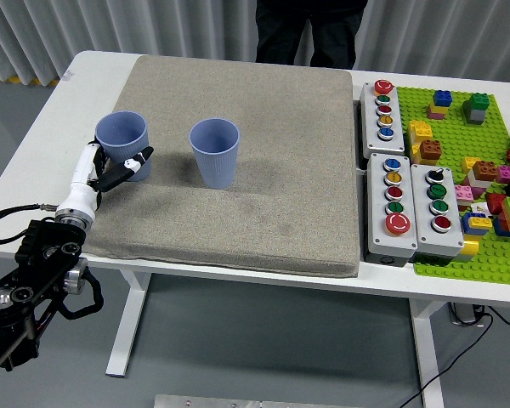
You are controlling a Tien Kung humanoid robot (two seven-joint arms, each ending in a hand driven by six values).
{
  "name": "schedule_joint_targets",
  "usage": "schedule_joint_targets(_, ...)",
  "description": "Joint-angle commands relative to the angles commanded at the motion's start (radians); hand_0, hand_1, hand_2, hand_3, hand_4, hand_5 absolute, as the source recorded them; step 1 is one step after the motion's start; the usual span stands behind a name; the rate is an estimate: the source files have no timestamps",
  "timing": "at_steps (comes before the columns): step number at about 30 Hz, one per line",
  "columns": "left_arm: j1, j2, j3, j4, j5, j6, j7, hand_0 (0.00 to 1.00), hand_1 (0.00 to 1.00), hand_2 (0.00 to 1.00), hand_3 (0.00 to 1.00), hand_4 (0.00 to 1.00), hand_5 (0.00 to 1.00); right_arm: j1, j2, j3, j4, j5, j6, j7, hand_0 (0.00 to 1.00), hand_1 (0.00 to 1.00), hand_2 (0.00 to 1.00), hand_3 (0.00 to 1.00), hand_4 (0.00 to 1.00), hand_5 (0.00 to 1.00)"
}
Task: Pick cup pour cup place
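Note:
Two light blue cups stand upright on the grey mat [272, 178]. The left cup [121, 133] is near the mat's left edge, and the right cup [214, 151] stands a short way to its right. My left hand [117, 164] reaches in from the lower left, with white fingers on the left cup's left side and the thumb [141, 157] against its lower right side, shut on the cup low down. What the cups hold cannot be seen. My right arm is out of view.
Three grey button boxes [412, 208] lie right of the mat. Beyond them is a green brick baseplate [459, 136] with several loose bricks. A person in dark clothes [306, 25] stands at the far side, hands out of view.

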Motion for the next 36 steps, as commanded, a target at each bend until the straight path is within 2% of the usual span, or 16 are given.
schedule_joint_targets(11,-0.016,-0.007,0.002,0.011,0.000,-0.004,0.000,0.981,0.931,0.998,0.998,0.926,0.388,0.005,-0.001,0.003,0.000,0.000,-0.001,0.001,0.694,0.678,0.614,0.598,0.002,0.153)
schedule_joint_targets(12,-0.017,-0.007,0.002,0.011,-0.001,-0.006,0.000,0.973,0.925,0.998,0.998,0.907,0.355,0.005,0.000,0.003,0.000,0.000,-0.001,0.000,0.694,0.677,0.613,0.598,0.002,0.152)
schedule_joint_targets(17,-0.016,-0.008,0.000,0.012,-0.001,-0.009,0.001,0.973,0.925,0.998,0.998,0.907,0.355,0.006,0.000,0.002,0.000,0.001,-0.001,0.001,0.694,0.677,0.613,0.598,0.002,0.152)
schedule_joint_targets(18,-0.016,-0.008,0.000,0.012,0.000,-0.009,0.002,0.969,0.921,0.998,0.998,0.832,0.246,0.006,0.000,0.003,0.000,0.000,-0.001,0.001,0.693,0.677,0.613,0.597,0.002,0.151)
schedule_joint_targets(23,-0.015,-0.007,-0.002,0.013,-0.001,-0.008,0.002,0.969,0.921,0.998,0.998,0.832,0.246,0.006,0.000,0.006,0.000,-0.003,-0.001,0.000,0.693,0.677,0.613,0.597,0.002,0.151)
schedule_joint_targets(24,-0.015,-0.007,-0.002,0.013,-0.001,-0.008,0.003,0.967,0.918,0.998,0.998,0.778,0.167,0.005,0.000,0.006,0.000,-0.004,-0.001,0.000,0.693,0.677,0.612,0.597,0.002,0.151)
schedule_joint_targets(29,-0.016,-0.008,-0.002,0.015,-0.002,-0.001,0.002,0.967,0.918,0.998,0.998,0.778,0.167,0.008,-0.001,0.007,0.000,-0.004,-0.001,0.000,0.693,0.677,0.612,0.597,0.002,0.151)
schedule_joint_targets(30,-0.016,-0.008,-0.001,0.015,-0.002,0.000,0.001,0.879,0.848,0.998,0.998,0.716,0.127,0.008,-0.001,0.007,0.000,-0.004,-0.001,0.000,0.693,0.677,0.612,0.597,0.002,0.150)
schedule_joint_targets(35,-0.018,-0.009,-0.001,0.013,0.001,0.003,0.000,0.879,0.848,0.998,0.998,0.716,0.127,0.010,-0.001,0.006,0.000,-0.003,-0.001,0.000,0.693,0.677,0.612,0.597,0.002,0.150)
schedule_joint_targets(36,-0.018,-0.009,-0.001,0.013,0.002,0.003,0.001,0.876,0.844,0.998,0.998,0.685,0.084,0.010,-0.001,0.007,0.000,-0.003,-0.001,0.000,0.693,0.677,0.612,0.597,0.002,0.150)
